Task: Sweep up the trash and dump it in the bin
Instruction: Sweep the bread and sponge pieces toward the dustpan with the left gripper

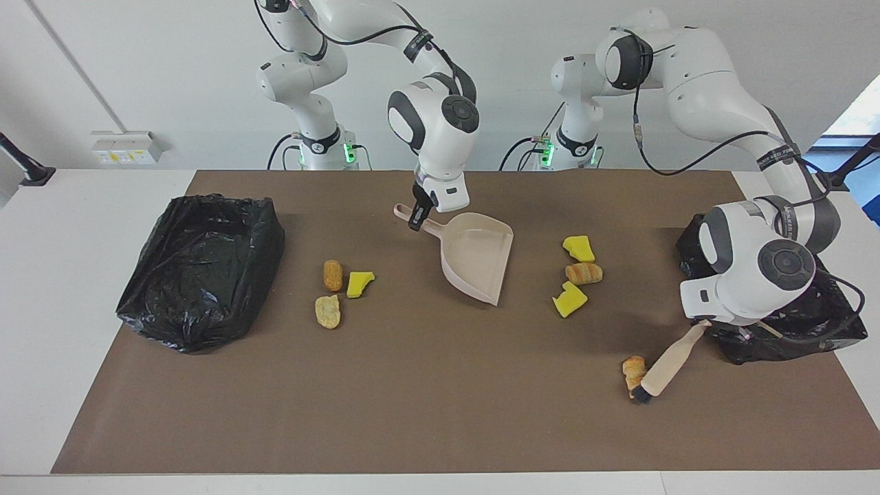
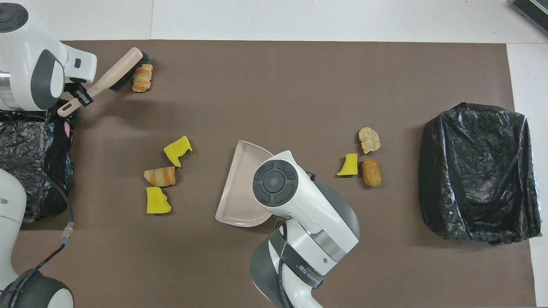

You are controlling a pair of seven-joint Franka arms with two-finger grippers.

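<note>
My left gripper [image 1: 702,328] is shut on the handle of the beige brush [image 1: 663,368], which slants down to the mat. Its dark bristles touch a tan bread roll [image 1: 632,368] of the trash. My right gripper [image 1: 416,218] is shut on the handle of the beige dustpan [image 1: 481,261], held tilted with its wide lip low at the mat. Two yellow chunks [image 1: 579,247] [image 1: 569,300] and a croissant piece [image 1: 584,273] lie beside the pan's lip toward the left arm's end. Three more scraps [image 1: 333,275] [image 1: 359,282] [image 1: 328,311] lie toward the right arm's end. The black-lined bin [image 1: 199,268] stands past them.
A second black-bagged bin [image 1: 790,323] stands at the left arm's end of the table, under that arm's wrist. A brown mat [image 1: 412,399] covers the table. In the overhead view the right arm's wrist [image 2: 274,182] hides the dustpan's handle.
</note>
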